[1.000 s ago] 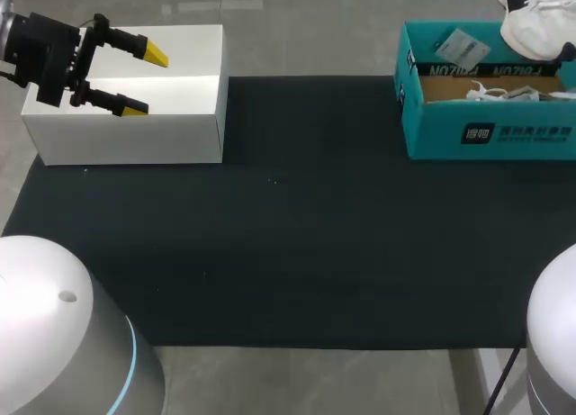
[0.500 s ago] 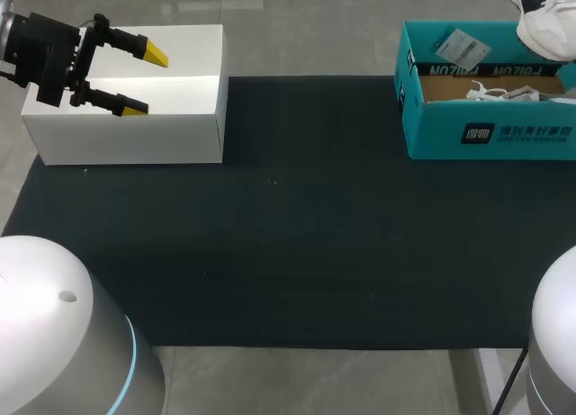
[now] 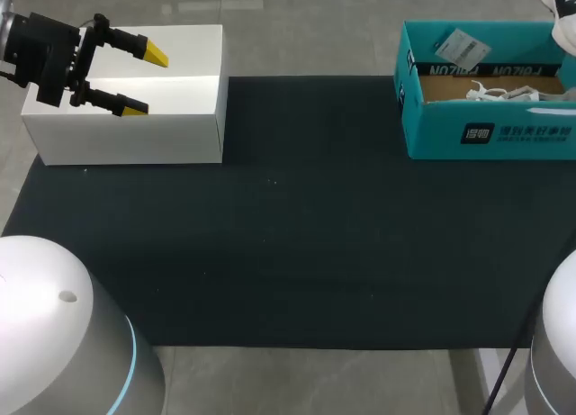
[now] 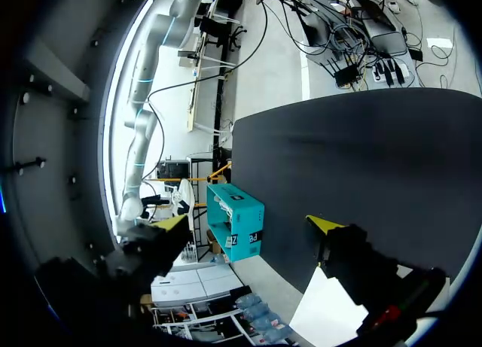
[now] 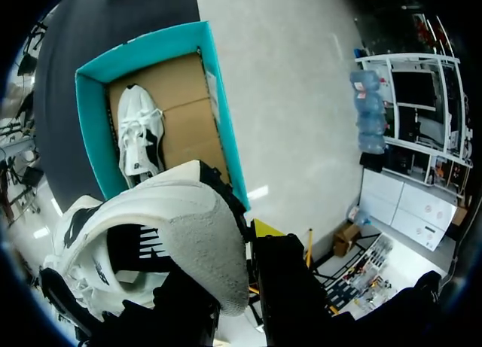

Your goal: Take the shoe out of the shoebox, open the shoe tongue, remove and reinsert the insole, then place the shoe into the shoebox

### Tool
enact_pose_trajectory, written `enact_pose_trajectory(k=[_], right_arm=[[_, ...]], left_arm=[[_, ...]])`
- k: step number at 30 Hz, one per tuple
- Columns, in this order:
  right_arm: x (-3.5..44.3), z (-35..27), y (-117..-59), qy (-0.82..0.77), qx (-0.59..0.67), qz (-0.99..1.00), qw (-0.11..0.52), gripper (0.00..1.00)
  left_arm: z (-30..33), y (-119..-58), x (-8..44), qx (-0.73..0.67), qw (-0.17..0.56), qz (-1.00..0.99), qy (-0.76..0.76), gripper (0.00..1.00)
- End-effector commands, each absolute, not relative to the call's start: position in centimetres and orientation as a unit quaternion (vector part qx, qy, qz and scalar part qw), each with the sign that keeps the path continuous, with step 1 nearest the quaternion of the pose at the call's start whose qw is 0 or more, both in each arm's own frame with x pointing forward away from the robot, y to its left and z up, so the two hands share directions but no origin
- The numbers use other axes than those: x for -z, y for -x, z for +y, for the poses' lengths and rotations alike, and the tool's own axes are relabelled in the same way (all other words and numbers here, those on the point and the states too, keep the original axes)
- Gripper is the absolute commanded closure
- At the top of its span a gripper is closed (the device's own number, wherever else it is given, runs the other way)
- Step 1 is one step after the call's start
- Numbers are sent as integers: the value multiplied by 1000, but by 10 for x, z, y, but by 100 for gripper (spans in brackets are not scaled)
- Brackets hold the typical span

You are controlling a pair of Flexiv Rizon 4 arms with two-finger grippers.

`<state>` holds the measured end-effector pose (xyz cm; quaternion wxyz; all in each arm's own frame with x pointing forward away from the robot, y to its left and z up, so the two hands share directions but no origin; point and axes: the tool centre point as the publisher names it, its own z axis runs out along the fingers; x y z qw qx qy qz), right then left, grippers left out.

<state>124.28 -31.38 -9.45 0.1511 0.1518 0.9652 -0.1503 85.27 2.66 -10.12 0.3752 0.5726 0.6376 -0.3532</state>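
The teal shoebox (image 3: 490,131) stands open at the mat's far right, with a second white shoe (image 5: 139,132) lying inside it. A white shoe with black patches (image 5: 151,241) hangs above the box. My right gripper (image 5: 235,294) is shut on its heel end. In the head view only a sliver of this shoe (image 3: 565,5) shows at the far right corner, and the right gripper itself is out of sight. My left gripper (image 3: 135,77) hovers open over a white box (image 3: 171,118) at the far left, nothing between its fingers. From the left wrist the shoebox (image 4: 237,223) shows far ahead.
A black mat (image 3: 297,226) covers the table between the white box and the shoebox. A paper tag (image 3: 461,46) lies against the shoebox's inner wall.
The held shoe has risen and drifted right, nearly leaving the head view. My left arm has kept still.
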Motion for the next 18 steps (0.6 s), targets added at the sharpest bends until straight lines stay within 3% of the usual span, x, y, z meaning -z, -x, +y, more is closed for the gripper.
enact_pose_trajectory(k=[1, 15, 18], right_arm=[[98, -325, -1276, -165, 156, 966, 122, 100], [93, -363, -1281, -436, 88, 890, 100, 100], [92, -360, -1280, -512, 103, 850, 69, 100]], left_arm=[[26, -854, 101, 353, 373, 638, -574, 0], [26, -854, 101, 353, 373, 638, -574, 0], [26, -854, 101, 353, 373, 638, -574, 0]])
